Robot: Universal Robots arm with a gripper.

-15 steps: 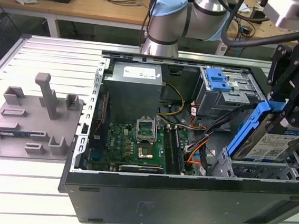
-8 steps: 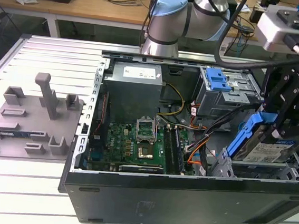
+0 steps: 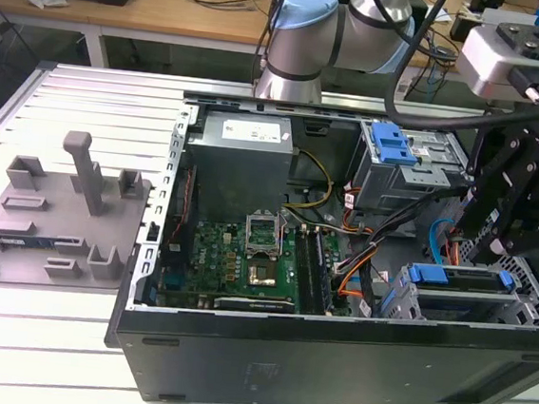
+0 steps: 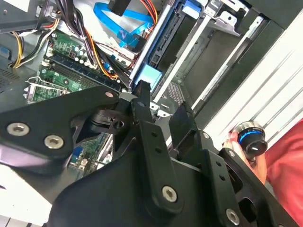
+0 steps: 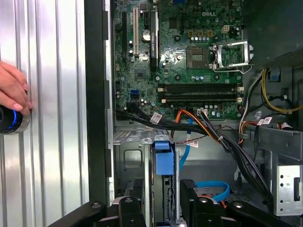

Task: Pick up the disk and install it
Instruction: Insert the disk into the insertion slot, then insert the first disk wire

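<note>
Case wall: the computer case [image 3: 331,356] lies open on the ribbed metal table [image 3: 34,361]. Its near wall runs along the bottom of the exterior view.
Disk: the disk [image 3: 461,278] sits in the drive cage [image 3: 455,311] at the lower right of the exterior view, just behind that wall, with its blue carrier showing along the top. I cannot tell whether it is fully home.
Fingers: the gripper [image 3: 490,250] hangs just above the disk's far-right end. In the first wrist view the fingers [image 5: 127,208] are at bottom centre, spread apart with the blue tab between them. They look released, with nothing clamped.
Risk, seating: if the carrier is skewed in its slot, a downward push could jam it or bend the cage rail.
Risk, cables: the orange and black cables [image 3: 359,258] run just beside the cage, centre right. A sideways drift could hook a finger on them and tug a connector.
Risk, board: the motherboard [image 3: 245,252] lies beyond the cables, at frame centre. A dropped or slipping disk could strike it.
Risk, person: a hand [image 5: 12,87] rests on the table by a lit knob [image 5: 8,120], at the left edge of the first wrist view and near the case. A wide swing of the arm [image 3: 304,43] could reach it.
Far end: a second blue carrier [image 3: 393,142] sits in the upper bay, well apart from the disk.
</note>
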